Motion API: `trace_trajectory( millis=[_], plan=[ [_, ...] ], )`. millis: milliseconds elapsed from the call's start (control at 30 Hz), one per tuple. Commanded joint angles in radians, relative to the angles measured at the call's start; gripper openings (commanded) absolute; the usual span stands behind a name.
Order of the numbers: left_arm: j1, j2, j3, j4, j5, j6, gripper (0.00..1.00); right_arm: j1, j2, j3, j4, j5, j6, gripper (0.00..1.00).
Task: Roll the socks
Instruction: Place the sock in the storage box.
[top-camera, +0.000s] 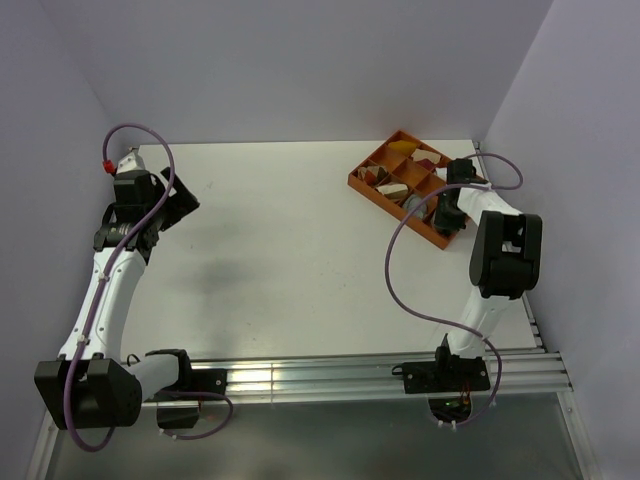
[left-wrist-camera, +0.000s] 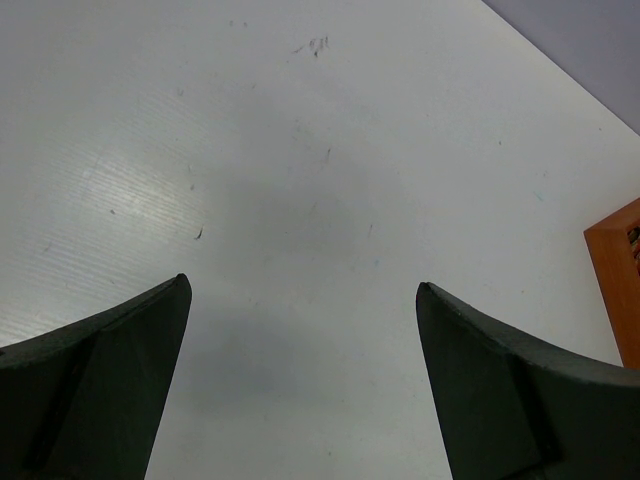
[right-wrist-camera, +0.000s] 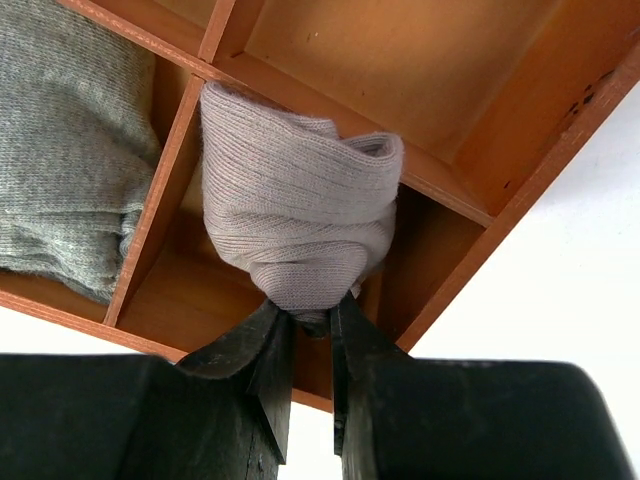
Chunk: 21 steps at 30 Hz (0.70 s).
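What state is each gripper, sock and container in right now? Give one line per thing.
left gripper: open, holding nothing, above the table.
right gripper: shut on the rolled sock.
rolled sock: bundled up, pinched at one end, at a tray compartment.
grey sock: lying in the neighbouring compartment, not gripped.
orange tray: flat on the table, several compartments filled.

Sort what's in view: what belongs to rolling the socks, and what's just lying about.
Job in hand: rolled sock bundle, pinched by the right gripper, jaws shut on it; left gripper, jaws open and empty.
Lying about: orange divided tray; its yellow bundle; grey knit cloth in the next compartment.
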<state>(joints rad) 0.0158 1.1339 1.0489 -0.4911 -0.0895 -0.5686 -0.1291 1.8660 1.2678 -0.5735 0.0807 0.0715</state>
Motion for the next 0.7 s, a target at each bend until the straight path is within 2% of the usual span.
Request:
trace_trajectory(
  millis=[0,33,233,467,667],
  plan=[
    [-0.004,-0.020,-0.010,0.025,0.020,0.013,0.99,-0.024,0.006,-0.042,-0.080,0.022,0.027,0.14],
    [-0.001,-0.020,-0.010,0.025,0.022,0.013,0.99,-0.024,-0.005,-0.044,-0.074,0.021,0.027,0.22],
    [0.004,-0.023,-0.015,0.029,0.031,0.010,0.99,-0.024,-0.085,-0.035,-0.072,0.011,0.043,0.38],
    [0.007,-0.029,-0.018,0.032,0.037,0.012,0.99,-0.023,-0.139,-0.027,-0.080,-0.004,0.059,0.48],
    [0.012,-0.029,-0.020,0.036,0.045,0.009,0.99,-0.024,-0.202,-0.048,-0.055,0.004,0.085,0.52]
  ],
)
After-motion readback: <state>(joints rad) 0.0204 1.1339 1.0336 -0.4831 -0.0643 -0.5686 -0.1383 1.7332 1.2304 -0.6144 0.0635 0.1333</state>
